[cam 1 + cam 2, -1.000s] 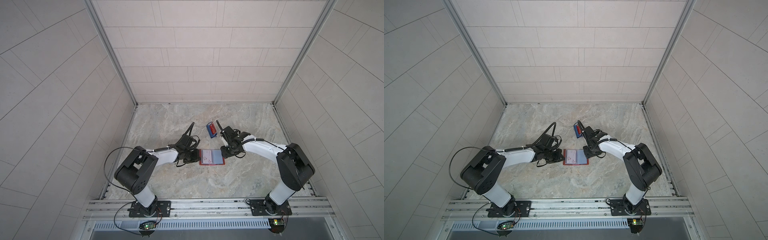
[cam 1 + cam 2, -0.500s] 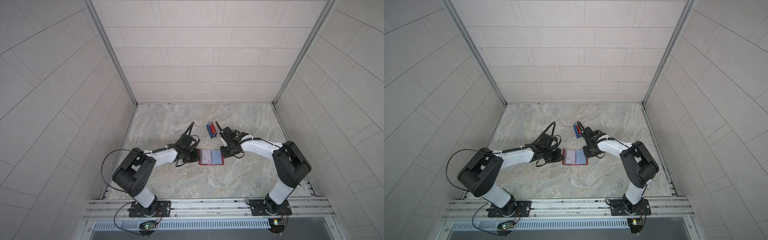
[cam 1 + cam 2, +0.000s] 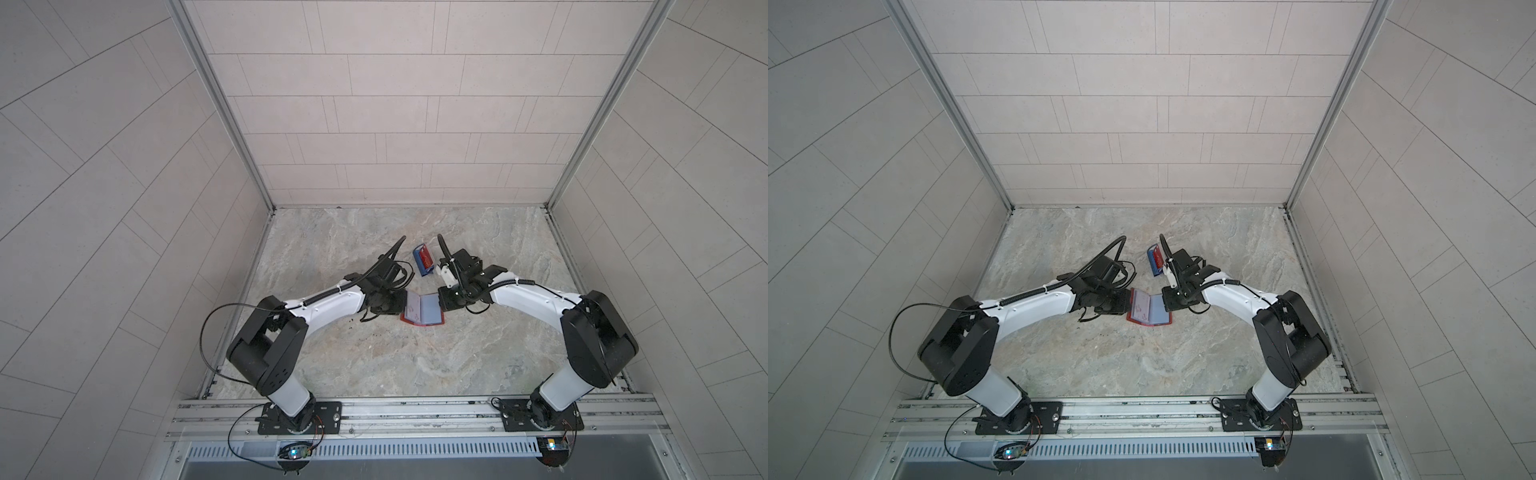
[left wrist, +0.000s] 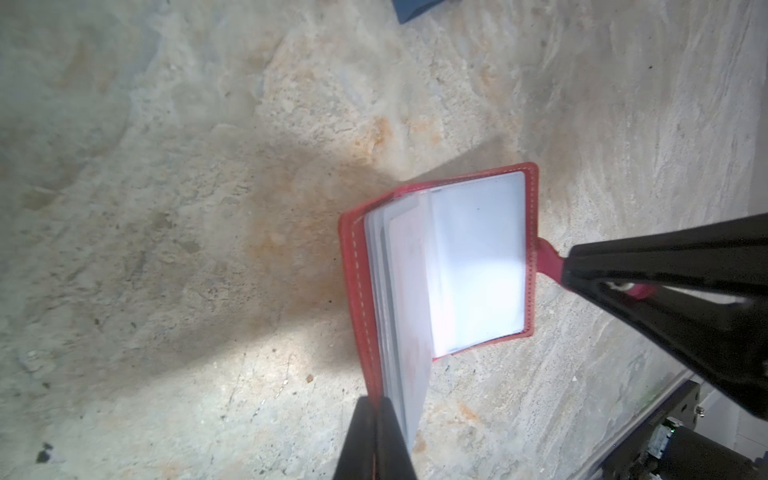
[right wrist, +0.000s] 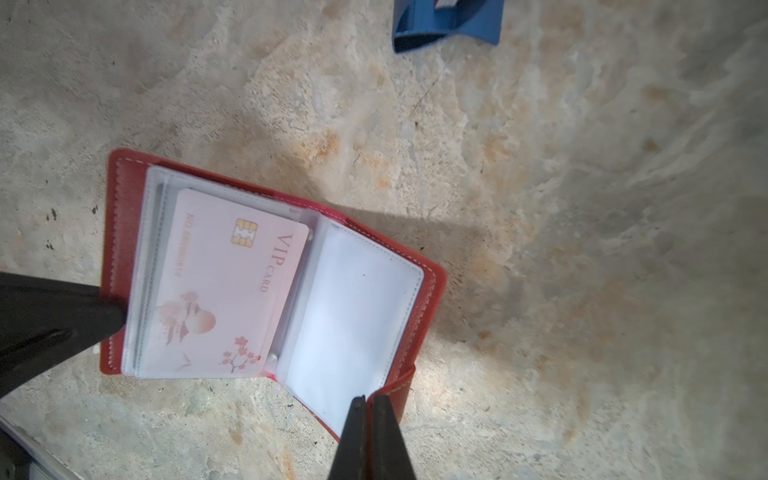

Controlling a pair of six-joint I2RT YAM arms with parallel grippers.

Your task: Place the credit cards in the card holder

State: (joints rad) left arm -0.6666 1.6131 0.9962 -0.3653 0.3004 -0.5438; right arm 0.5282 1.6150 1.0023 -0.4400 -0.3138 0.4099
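The red card holder (image 3: 422,314) (image 3: 1148,312) lies open on the marble table between both arms. My left gripper (image 4: 376,405) (image 3: 402,307) is shut on the edge of its left cover. The right gripper (image 5: 370,401) (image 3: 441,305) is shut on the red tab (image 4: 548,257) at the opposite edge. A pale card with "VIP CARD" lettering (image 5: 232,286) sits inside a clear sleeve on the left page. The right page (image 5: 353,316) looks pale blue in both top views and blank white in the wrist views. A red card (image 3: 425,258) stands in a small blue stand behind the holder.
The blue stand (image 3: 1154,262) (image 5: 449,25) is just behind the holder, close to the right wrist. Tiled walls enclose the table on three sides. A metal rail (image 3: 415,411) with both arm bases runs along the front.
The right gripper has closed on the holder's tab. The left gripper keeps its hold on the other cover, and the holder stays open but has moved slightly back, with its left cover lifted.
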